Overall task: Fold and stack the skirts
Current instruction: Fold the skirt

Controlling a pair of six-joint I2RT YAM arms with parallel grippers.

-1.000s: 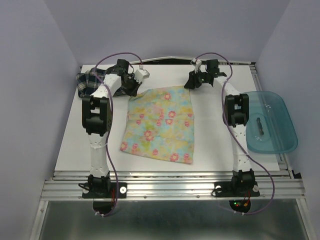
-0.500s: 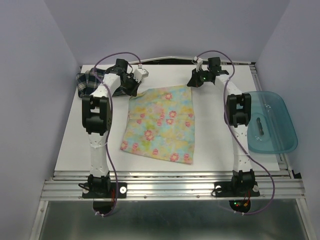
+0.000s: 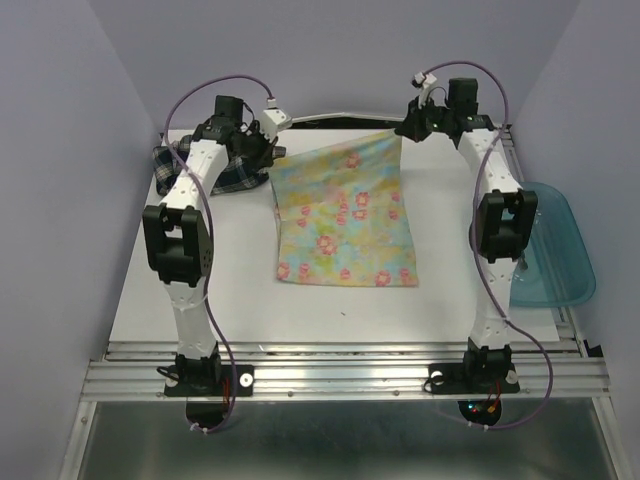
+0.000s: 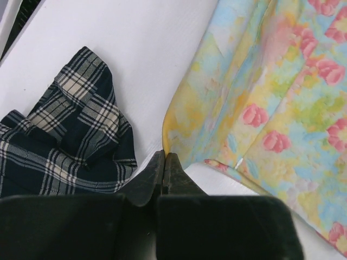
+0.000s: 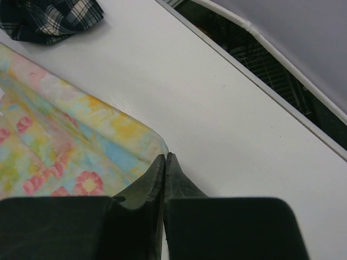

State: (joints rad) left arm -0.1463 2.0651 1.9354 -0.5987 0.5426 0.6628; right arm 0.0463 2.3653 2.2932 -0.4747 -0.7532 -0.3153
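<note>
**Floral skirt** [image 3: 345,215]: ctr of worktop [image 3: 240,300] toward 12 o'clock. Far edge held up btwn both arms, near hem resting on surface.

**L end effector** [image 4: 164,156]: fingers pressed together, pinching floral skirt's far-left corner at yellow edge.

**R end effector** [image 5: 165,157]: fingers pressed together, pinching far-right corner.

**Plaid skirt** [image 4: 70,135]: bunched, unfolded, at 10 o'clock. Just beside L end effector, apart from floral skirt.

**Teal plastic bin** [image 3: 560,250]: 3 o'clock edge, partly behind R arm.
</note>
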